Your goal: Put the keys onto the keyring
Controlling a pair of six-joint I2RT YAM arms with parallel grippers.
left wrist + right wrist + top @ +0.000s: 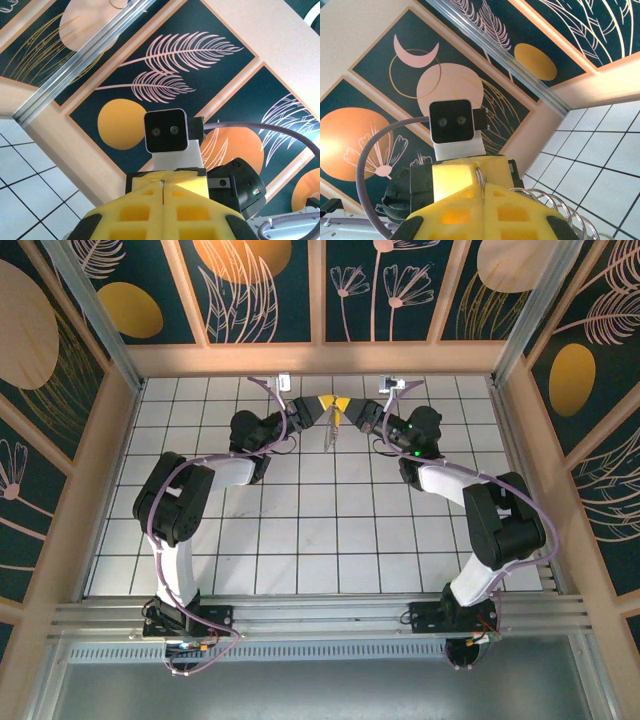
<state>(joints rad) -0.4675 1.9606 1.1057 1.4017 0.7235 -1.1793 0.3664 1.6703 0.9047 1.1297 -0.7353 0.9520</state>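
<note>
High over the back of the tiled table, my two grippers meet tip to tip. The left gripper [322, 403] [163, 192] is shut on a thin metal sliver seen edge-on, apparently the key [163, 184]. My right gripper [344, 406] [482, 189] is shut on the wire of the keyring [480, 176]. The keyring's shiny coiled loops [555, 201] bulge out beside its right finger. From above, the keyring [328, 436] hangs as a thin grey-tan strand below the joined yellow tips. Each wrist view has the other gripper's yellow pads right behind its own.
The white tiled table [300, 530] lies below both grippers. Wooden rails and dark painted panels [270, 290] close the back and sides. The right arm's camera block [165, 131] and the left arm's camera block [451, 121] face each other at close range.
</note>
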